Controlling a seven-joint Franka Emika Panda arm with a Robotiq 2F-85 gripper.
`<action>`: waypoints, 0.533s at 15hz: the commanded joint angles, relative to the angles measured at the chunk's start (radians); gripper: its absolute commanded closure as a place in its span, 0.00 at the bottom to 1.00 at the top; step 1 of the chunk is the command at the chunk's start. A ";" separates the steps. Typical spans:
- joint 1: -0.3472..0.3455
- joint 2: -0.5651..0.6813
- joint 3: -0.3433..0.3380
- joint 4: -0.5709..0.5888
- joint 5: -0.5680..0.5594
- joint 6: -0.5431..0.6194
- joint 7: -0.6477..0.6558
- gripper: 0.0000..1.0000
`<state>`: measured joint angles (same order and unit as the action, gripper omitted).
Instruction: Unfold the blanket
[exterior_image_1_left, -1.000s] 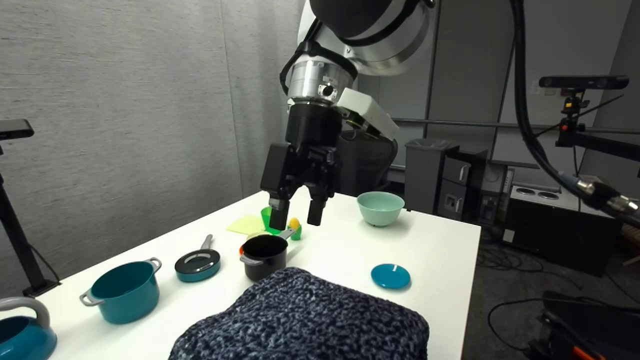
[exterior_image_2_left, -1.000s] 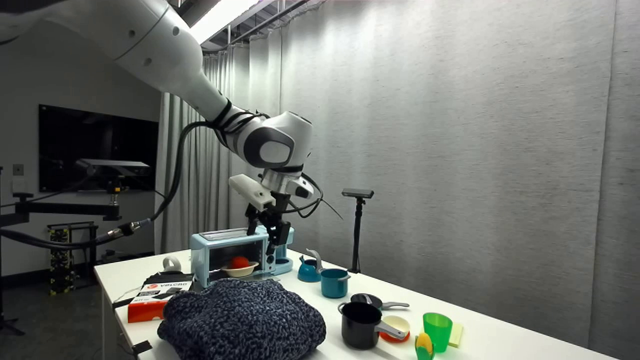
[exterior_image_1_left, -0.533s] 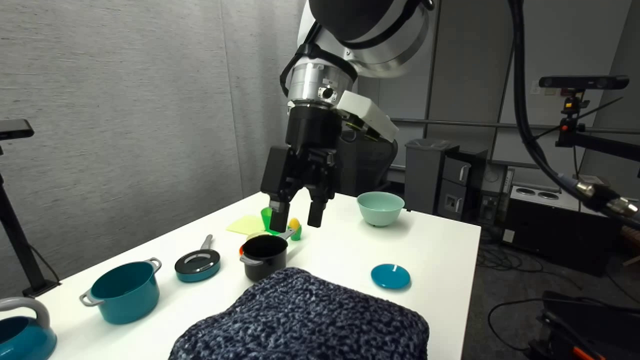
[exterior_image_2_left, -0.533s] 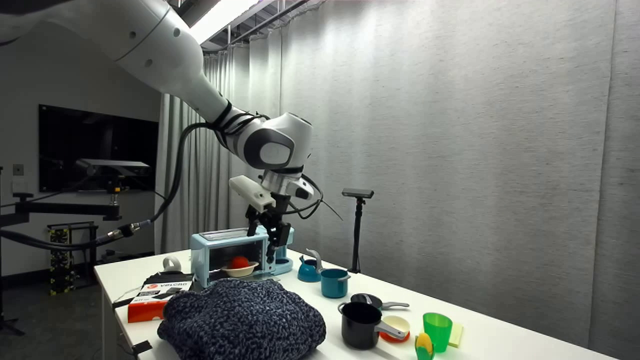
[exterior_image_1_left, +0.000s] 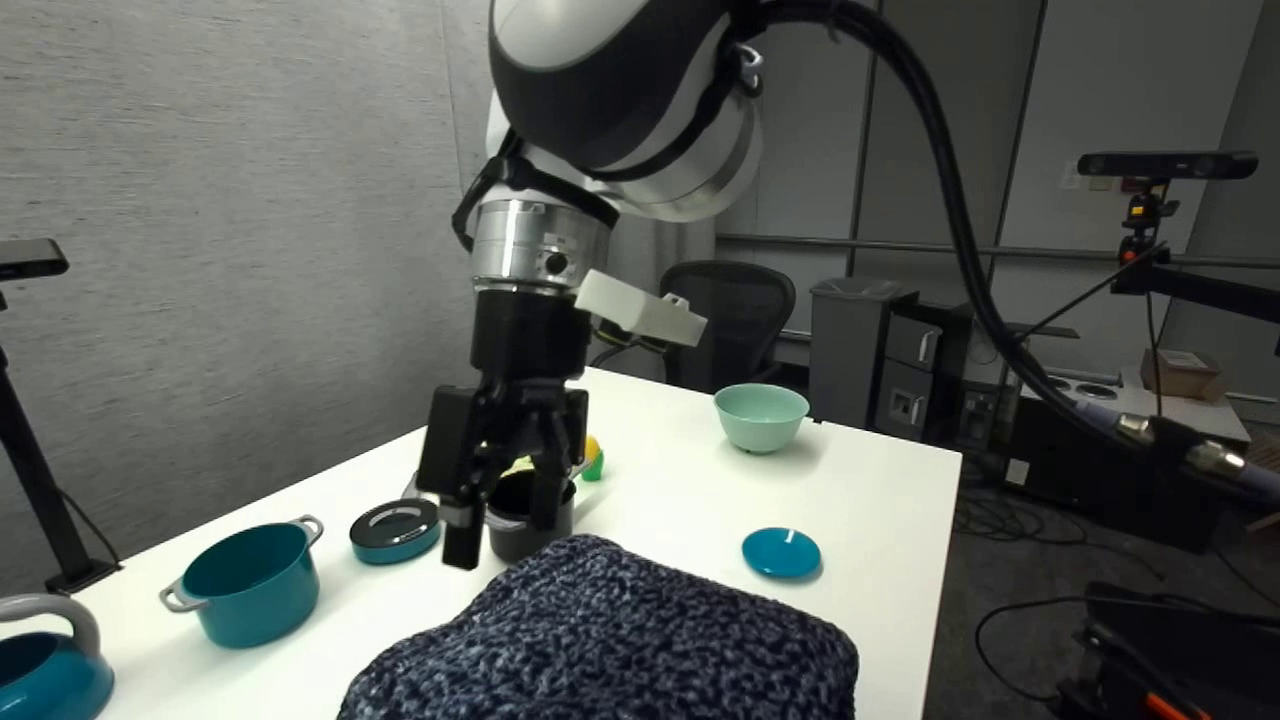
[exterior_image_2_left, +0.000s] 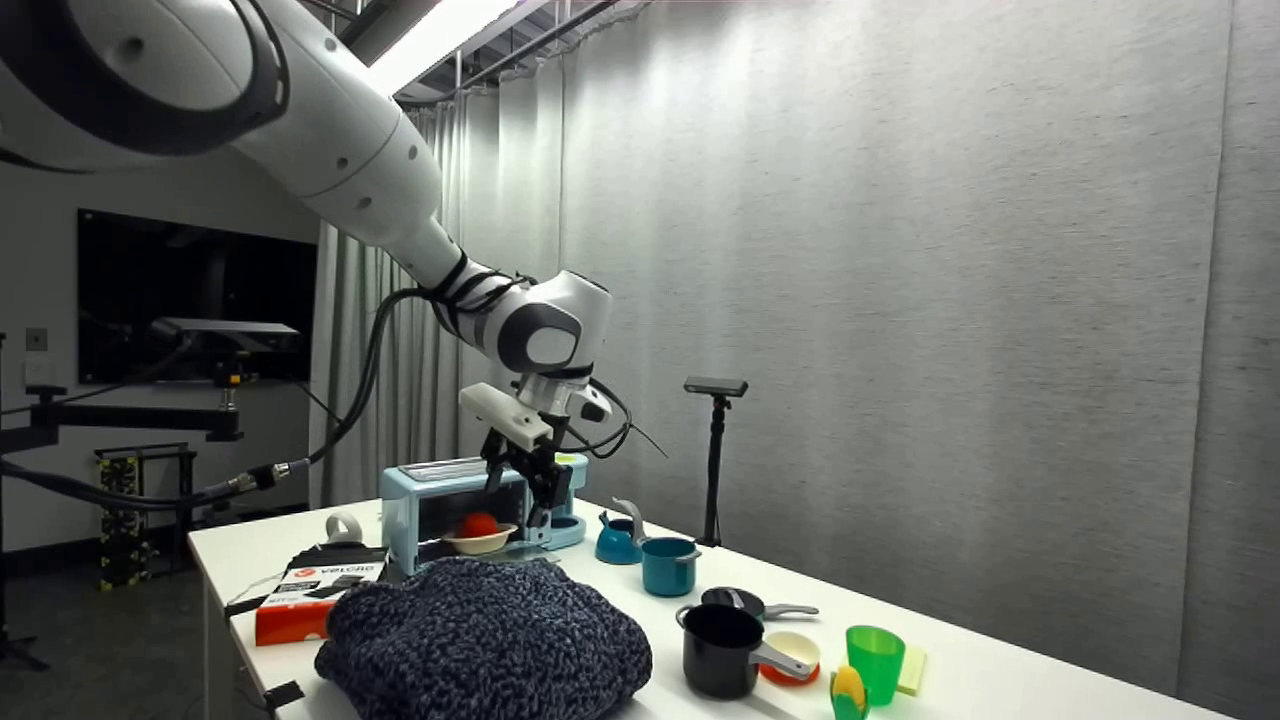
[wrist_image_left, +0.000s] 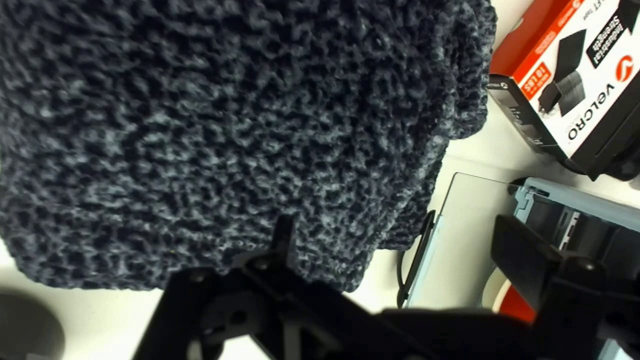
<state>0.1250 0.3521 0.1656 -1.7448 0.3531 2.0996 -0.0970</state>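
Observation:
The blanket (exterior_image_1_left: 620, 640), dark navy with grey-blue flecks, lies folded in a thick, rounded pile on the white table. It also shows as a heap (exterior_image_2_left: 485, 640) in an exterior view, and its layered edges and a corner appear in the wrist view, where the blanket (wrist_image_left: 225, 140) fills the upper left. My gripper (exterior_image_1_left: 505, 525) stands open above the table, apart from the blanket, on the side towards the toy oven (exterior_image_2_left: 402, 520). Nothing is between its fingers. In the wrist view one fingertip (wrist_image_left: 284, 235) overlaps the blanket's corner; the other is over the oven's opening.
The oven's lowered door (wrist_image_left: 465, 235) reaches close to the blanket. A Velcro box (exterior_image_2_left: 320, 600) sits beside the pile. A black pot (exterior_image_2_left: 720, 660), teal pot (exterior_image_1_left: 250, 590), pan (exterior_image_1_left: 395, 535), teal disc (exterior_image_1_left: 782, 552) and mint bowl (exterior_image_1_left: 760, 418) stand around it.
In the last half second my gripper has come down and, in an exterior view, shifted left towards the pots. It has stayed open. The blanket has not moved.

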 joint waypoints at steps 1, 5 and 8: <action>0.013 0.123 0.026 0.176 -0.017 -0.105 0.008 0.00; 0.030 0.191 0.036 0.292 -0.030 -0.236 0.024 0.00; 0.077 0.238 0.020 0.362 -0.111 -0.285 0.071 0.00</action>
<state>0.1608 0.5181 0.1973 -1.4984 0.3102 1.8780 -0.0718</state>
